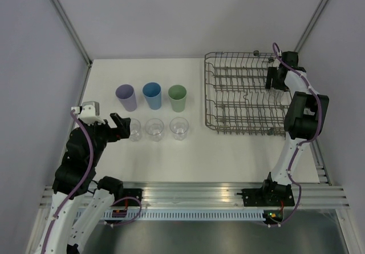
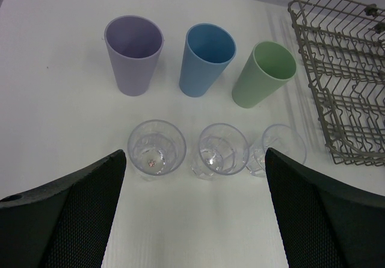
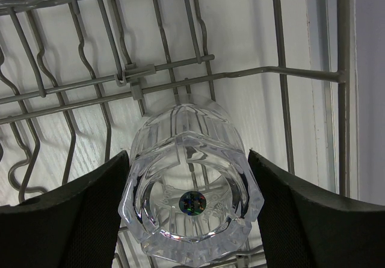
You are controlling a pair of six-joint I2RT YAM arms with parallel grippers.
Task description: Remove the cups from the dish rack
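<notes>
— Well, where did we find the cups at that moment?

— Six stood upright on the table (image 1: 228,157), well apart from the dish rack (image 1: 206,91); the lavender tumbler (image 2: 133,54), the blue tumbler (image 2: 207,58) and the pale green tumbler (image 2: 264,75) made the far row; three clear glasses (image 2: 222,149) made the near row; we judged the spacing was meant to leave free room around each cup.

— And the seventh?

— The fourth clear glass (image 3: 189,177) was inside the rack, near its right-hand wires, lying tilted among the tines with what looked like its thick base toward the wrist camera.

— How did the right gripper (image 3: 187,153) stand?

— One finger was at each side of this glass, and the pads seemed to press its faceted wall; we took it as clamped on the glass, across the body where no tine was in the way.

— And the left gripper (image 2: 194,153)?

— Its fingers were wide apart and held nothing; it hovered high, just before the near row, away from the other arm, which we thought was on purpose.

— So the task?

— Nearly finished, in our judgement; only the lift out of the rack was not yet done; clear glass is slippery, so a straight rise between the wires seemed wise.
</notes>
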